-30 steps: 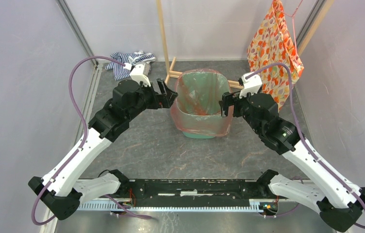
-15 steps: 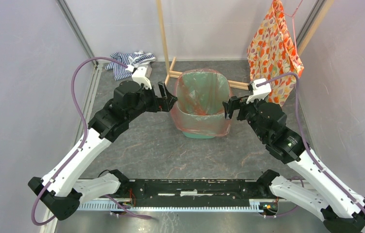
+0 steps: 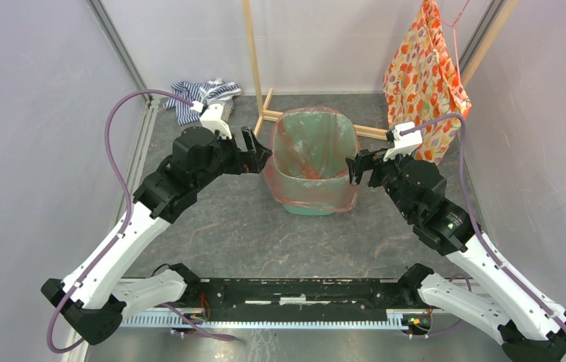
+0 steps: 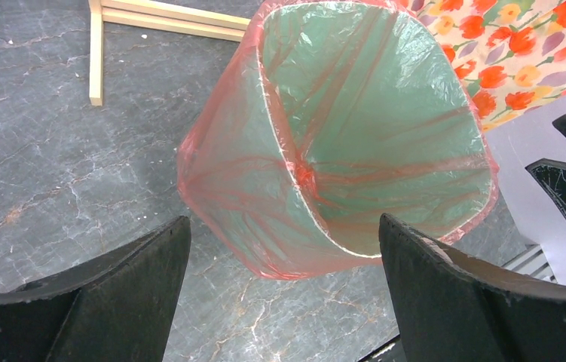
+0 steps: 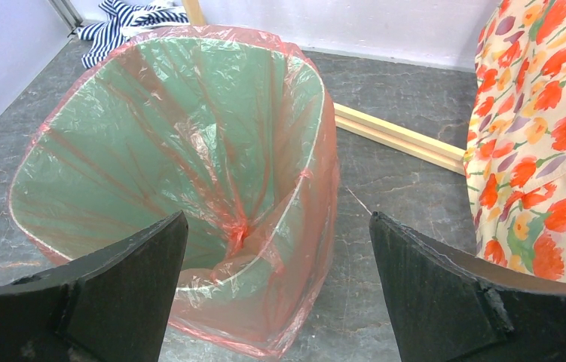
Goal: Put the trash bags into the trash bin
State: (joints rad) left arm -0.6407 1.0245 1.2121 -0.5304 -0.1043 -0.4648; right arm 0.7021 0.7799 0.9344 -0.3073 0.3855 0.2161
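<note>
Both arms are easing back from the bin: over the last second the right gripper (image 3: 357,164) has been drawing away from the rim toward 3 o'clock, and the left gripper (image 3: 255,153) has been slipping slightly toward 9 o'clock. Nothing else is shifting.

One mint-green trash bin (image 3: 311,211) is standing upright on the grey table (image 3: 249,226), a little toward 12 o'clock from the middle. One red-orange trash bag (image 3: 295,192) is lining it, spreading down the inside walls with creases gathering at the bottom, and folding over the whole rim so that its edge is hanging down the outside. Only a strip of bare green is showing beneath that edge at 6 o'clock.

Two grippers are flanking the bin, the left at its 9 o'clock and the right at its 3 o'clock. Each is holding its jaws spread wide with nothing between them, and neither is touching the bag or the bin.

Two cloths are lying off to the sides: one blue-striped cloth (image 3: 198,93) is sitting crumpled at 11 o'clock by the back wall, and one orange floral cloth (image 3: 423,68) is hanging at 1 o'clock. One wooden stand (image 3: 252,53) is rising behind the bin at 12 o'clock, its base slats lying flat on the table.
</note>
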